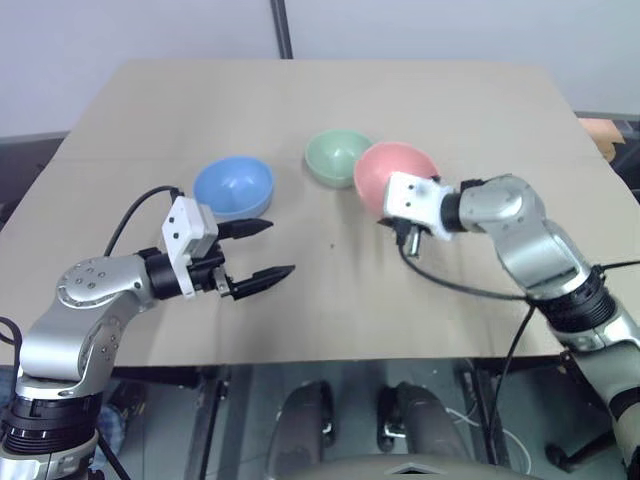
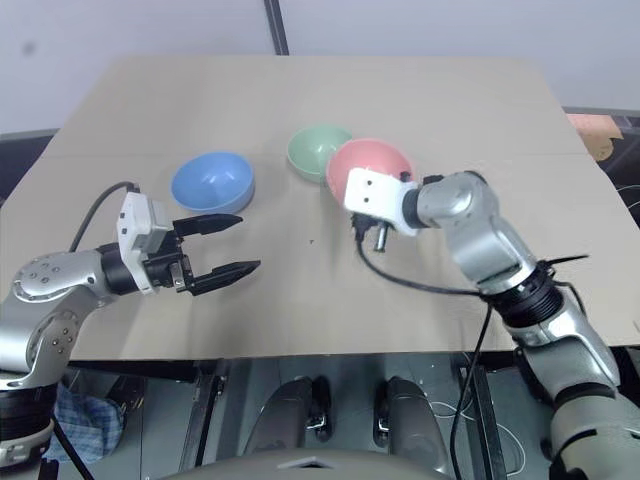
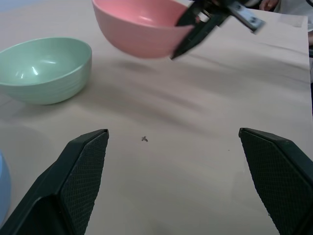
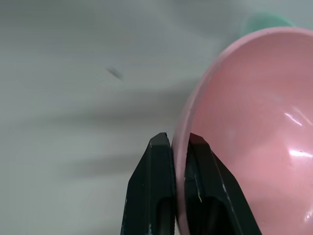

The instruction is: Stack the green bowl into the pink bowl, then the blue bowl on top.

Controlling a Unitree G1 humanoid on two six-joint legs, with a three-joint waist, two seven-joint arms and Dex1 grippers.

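Pink bowl [image 4: 254, 142] hangs pinched by its rim in the right gripper [image 4: 180, 142]. Keep that pinch tight, set it flat beside the green bowl [image 1: 336, 156]. Left gripper [image 1: 262, 250] waits wide open, empty.

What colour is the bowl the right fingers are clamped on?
Salmon pink: the pink bowl, clearest in the right wrist view.

Pink bowl [image 4: 254, 127]: smooth, glossy, plastic-looking, with bright highlights inside.
Green bowl [image 3: 46, 68]: same smooth gloss.
Blue bowl [image 1: 233, 186]: smooth, softer sheen.
Desk [image 1: 330, 290]: matt tan, paper-like surface.
Left gripper [image 3: 181, 186]: black fingers, cross-hatched matt pads.
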